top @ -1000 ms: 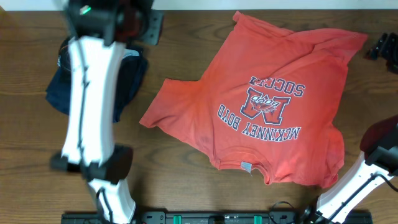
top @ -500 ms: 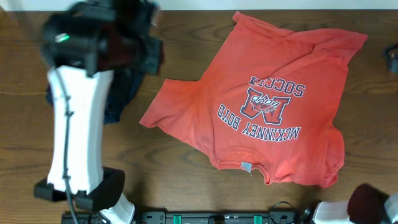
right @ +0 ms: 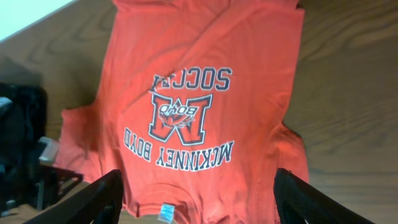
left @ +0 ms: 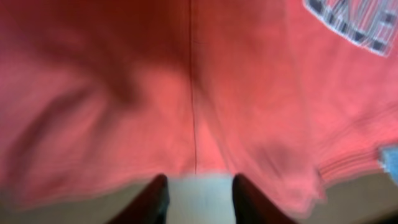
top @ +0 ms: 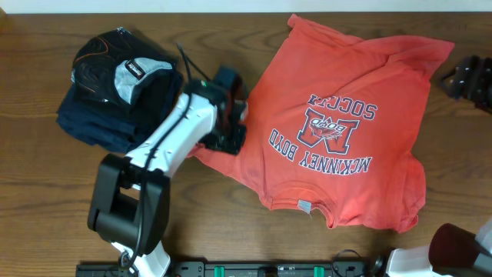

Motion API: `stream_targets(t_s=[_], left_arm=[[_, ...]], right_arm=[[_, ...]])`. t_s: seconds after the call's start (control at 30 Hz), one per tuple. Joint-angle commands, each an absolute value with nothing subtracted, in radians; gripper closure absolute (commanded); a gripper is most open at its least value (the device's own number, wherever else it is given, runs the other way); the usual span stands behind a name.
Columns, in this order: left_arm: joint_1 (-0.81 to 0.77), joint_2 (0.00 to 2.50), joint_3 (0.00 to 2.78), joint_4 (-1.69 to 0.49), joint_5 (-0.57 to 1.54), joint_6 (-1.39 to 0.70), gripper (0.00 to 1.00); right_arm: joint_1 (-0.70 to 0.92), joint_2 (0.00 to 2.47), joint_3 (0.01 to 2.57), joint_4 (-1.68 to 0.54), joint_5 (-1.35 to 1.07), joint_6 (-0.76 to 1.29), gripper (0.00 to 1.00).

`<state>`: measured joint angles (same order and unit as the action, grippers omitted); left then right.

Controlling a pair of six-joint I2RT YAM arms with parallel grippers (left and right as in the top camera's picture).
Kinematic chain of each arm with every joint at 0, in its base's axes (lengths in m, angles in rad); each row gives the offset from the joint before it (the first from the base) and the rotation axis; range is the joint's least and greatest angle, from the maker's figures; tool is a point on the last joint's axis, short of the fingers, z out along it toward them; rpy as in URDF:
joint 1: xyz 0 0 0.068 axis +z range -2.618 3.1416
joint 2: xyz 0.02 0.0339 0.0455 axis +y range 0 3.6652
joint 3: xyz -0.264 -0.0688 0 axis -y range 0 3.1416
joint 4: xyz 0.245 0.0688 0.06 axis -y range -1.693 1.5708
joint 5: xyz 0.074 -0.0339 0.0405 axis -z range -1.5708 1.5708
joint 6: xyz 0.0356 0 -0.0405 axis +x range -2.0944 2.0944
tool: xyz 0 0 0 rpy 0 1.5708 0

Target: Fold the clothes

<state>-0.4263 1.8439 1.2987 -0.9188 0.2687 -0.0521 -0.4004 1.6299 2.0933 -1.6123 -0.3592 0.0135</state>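
Observation:
The coral-red T-shirt (top: pixel 338 123) lies spread on the wooden table, navy-and-white "SOCCER" lettering upside down, collar towards the front edge. It also shows in the right wrist view (right: pixel 193 81). My left gripper (top: pixel 228 132) is low at the shirt's left sleeve. In the left wrist view the red cloth (left: pixel 186 87) fills the frame, and the left gripper's fingers (left: pixel 197 199) are open at the cloth's hem with nothing between them. My right gripper (right: pixel 198 180) is wide open and empty, held high above the shirt; it shows dark at the right edge of the overhead view (top: pixel 465 75).
A pile of folded navy and black garments with a grey-white patterned piece (top: pixel 115 85) sits at the back left, beside my left arm. It also shows in the right wrist view (right: pixel 18 137). Bare wood (top: pixel 307 246) runs along the front edge.
My left arm has swung down from high over the navy pile to the shirt's left sleeve. The right arm has shifted at the right edge. The shirt has not moved.

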Motion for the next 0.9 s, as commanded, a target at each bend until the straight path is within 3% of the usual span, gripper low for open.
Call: stream_targets(t_s=[0.0,0.07,0.13,0.4,0.63,0.87], left_arm=[[-0.430,1.835,1.179,-0.795,0.276,-0.065,0.75],[-0.429,1.835,1.118,-0.713,0.274,-0.065,0.89],[-0.429,1.835,1.085,-0.679,0.258,-0.066,0.94],[-0.338,1.842,1.029,-0.766,-0.138,-0.221,0.94],[-0.093,1.840,1.073,-0.760,-0.116,-0.222,0.94],[-0.048,1.825,1.150,-0.774,0.042,-0.158,0.94]], right_arm=[[-0.380,1.634,2.002,-1.579,-0.355,0.002,0.25],[-0.380,1.634,1.940,-1.546,-0.355,0.002,0.25],[-0.380,1.634,1.897,-1.523,-0.353,0.002,0.25],[-0.380,1.634,1.710,-1.401,-0.264,0.041,0.23],[-0.380,1.634,1.452,-1.186,-0.157,0.130,0.22],[-0.380,1.634,1.170,-0.911,-0.163,0.172,0.27]])
